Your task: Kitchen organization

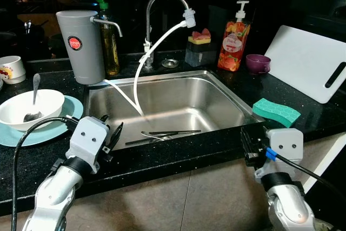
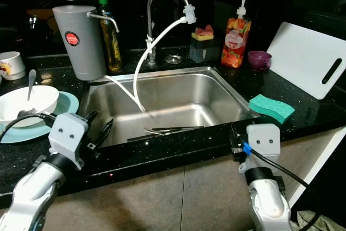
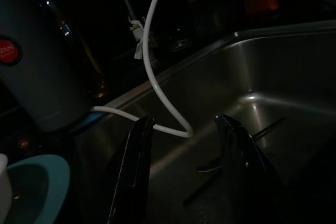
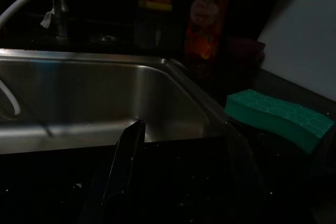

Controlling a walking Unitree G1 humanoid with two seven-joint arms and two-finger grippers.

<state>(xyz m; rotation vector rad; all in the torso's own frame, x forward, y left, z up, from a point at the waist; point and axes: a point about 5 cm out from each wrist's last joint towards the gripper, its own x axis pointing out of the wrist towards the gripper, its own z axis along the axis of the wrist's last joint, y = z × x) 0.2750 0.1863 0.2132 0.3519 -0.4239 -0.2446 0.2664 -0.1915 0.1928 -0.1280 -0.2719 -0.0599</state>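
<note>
Utensils (image 1: 167, 133) in sink (image 1: 216, 87) ahead of spread left gripper (image 1: 110, 132); approach still high, fingers straddling no handle; right gripper (image 1: 247, 145) spread, idle.

Head views are sharp, lit from the front, glare on the sink (image 1: 216, 87); background black, wrist views really dim.

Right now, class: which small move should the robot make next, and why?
Probably lower the left gripper into the sink toward the utensils. Its fingers are open and it hovers at the sink's front left edge, while the right gripper waits at the counter edge near the green sponge.
</note>
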